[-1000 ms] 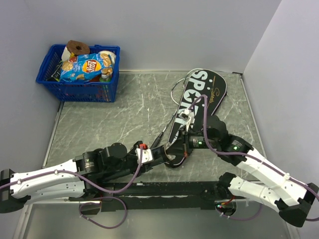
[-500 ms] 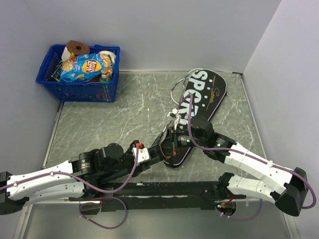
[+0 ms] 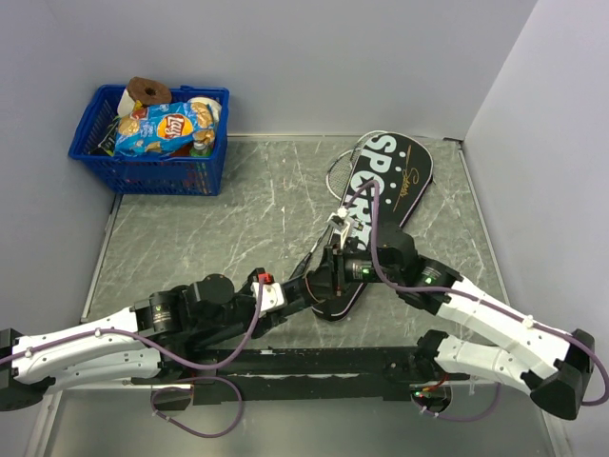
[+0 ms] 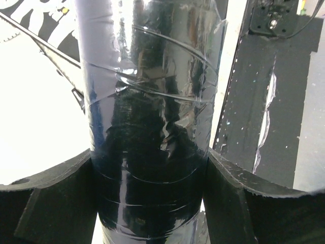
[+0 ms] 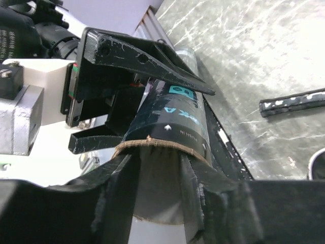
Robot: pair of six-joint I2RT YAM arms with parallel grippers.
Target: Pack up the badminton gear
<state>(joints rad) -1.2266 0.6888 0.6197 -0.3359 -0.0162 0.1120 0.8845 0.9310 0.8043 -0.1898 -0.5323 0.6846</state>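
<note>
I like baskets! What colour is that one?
The basket is blue; top view shows it best.

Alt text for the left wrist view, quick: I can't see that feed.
A dark tube wrapped in glossy film fills the centre, held between the fingers of the left gripper. Behind it, upper left, lies the black bag with white lettering.
</note>
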